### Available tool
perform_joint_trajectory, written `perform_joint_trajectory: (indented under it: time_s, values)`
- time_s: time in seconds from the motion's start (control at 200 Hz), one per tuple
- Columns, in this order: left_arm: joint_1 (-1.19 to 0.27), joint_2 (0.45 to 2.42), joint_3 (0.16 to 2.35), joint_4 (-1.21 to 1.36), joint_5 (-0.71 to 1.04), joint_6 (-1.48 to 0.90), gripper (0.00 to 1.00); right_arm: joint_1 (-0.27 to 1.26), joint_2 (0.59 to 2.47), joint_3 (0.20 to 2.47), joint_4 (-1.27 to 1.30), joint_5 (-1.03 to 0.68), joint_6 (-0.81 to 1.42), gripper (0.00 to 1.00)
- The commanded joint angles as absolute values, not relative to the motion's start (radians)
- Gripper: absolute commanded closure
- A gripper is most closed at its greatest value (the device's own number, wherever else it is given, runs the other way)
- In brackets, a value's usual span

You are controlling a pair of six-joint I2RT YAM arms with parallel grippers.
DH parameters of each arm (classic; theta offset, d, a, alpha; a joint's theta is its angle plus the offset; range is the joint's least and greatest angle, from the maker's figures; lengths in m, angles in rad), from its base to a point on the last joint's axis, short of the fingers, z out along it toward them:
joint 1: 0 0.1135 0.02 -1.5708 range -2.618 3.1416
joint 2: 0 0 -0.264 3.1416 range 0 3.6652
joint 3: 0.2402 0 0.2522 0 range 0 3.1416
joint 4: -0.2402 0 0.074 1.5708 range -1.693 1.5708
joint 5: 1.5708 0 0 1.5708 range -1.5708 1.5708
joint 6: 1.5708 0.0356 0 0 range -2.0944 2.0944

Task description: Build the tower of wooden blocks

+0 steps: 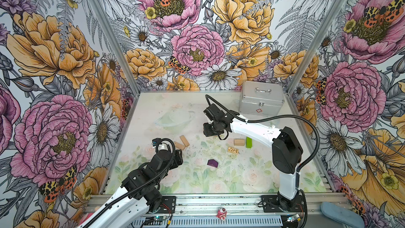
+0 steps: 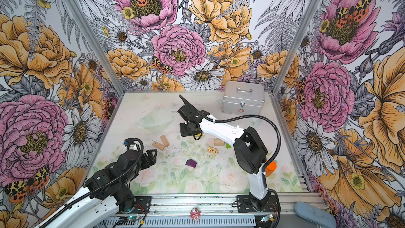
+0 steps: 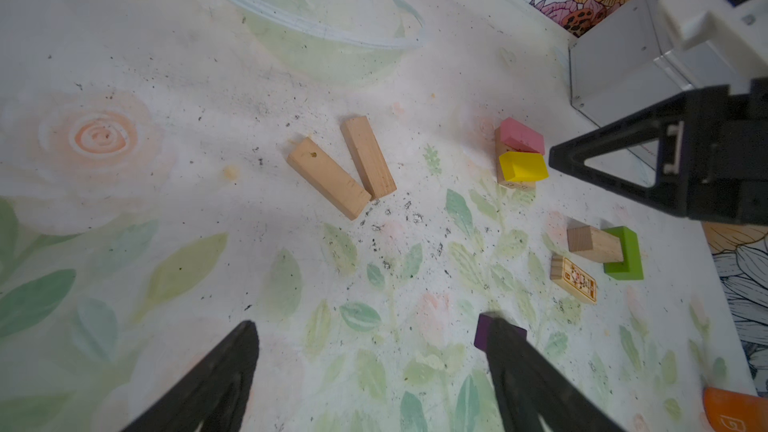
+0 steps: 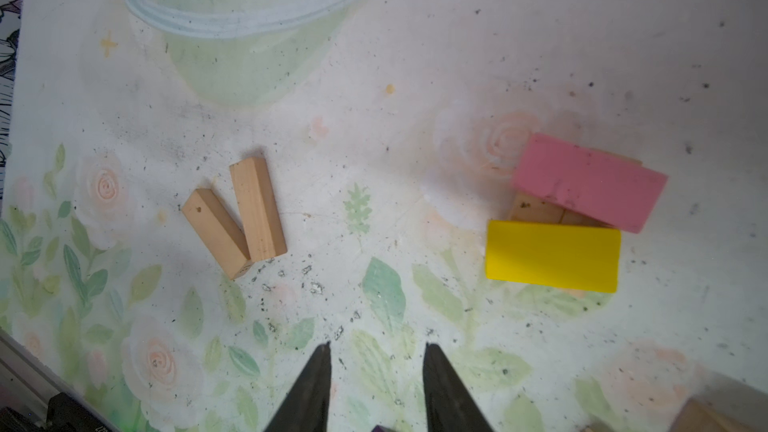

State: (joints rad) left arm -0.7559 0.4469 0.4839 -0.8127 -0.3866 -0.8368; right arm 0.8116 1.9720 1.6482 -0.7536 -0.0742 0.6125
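Right gripper (image 4: 377,353), half-open and empty, is hovering near the two-layer tower (image 4: 582,184); remaining wood blocks (image 4: 237,222) are lying loose on the desk (image 4: 374,118).

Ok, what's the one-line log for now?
tower: pink block, yellow block atop tan blocks | right pincer: open, empty | left pincer: open, empty | purple block: loose

Three plain tan wooden blocks (image 3: 324,178) lie free, and there is one tan tile with a printed picture (image 3: 573,280). There is one pink rectangular block (image 3: 521,135), one yellow rectangular block (image 3: 523,166), one lime-green block (image 3: 625,255) and one dark purple block (image 1: 212,162). Under the pink and yellow ones are tan pieces (image 4: 536,209), but their number is not clear. There is one silver metal case (image 1: 260,101) and one orange bottle (image 2: 271,167).
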Motion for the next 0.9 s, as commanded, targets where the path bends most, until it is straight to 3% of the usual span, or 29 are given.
perform_joint_trajectory:
  time_s: [0.0,0.4,0.896]
  values:
    - [-0.806,0.433,0.476,-0.841,-0.38,-0.891,0.13,0.84,2.043,1.718,-0.784,-0.047,0.623,0.61]
    - [-0.863,0.399,0.461,-0.838,-0.41,-0.907,0.13,0.891,2.27,1.983,-0.811,-0.063,0.604,0.61]
    - [-0.896,0.364,0.426,-0.836,-0.324,-0.909,0.13,0.921,2.411,2.124,-0.831,-0.104,0.595,0.59]
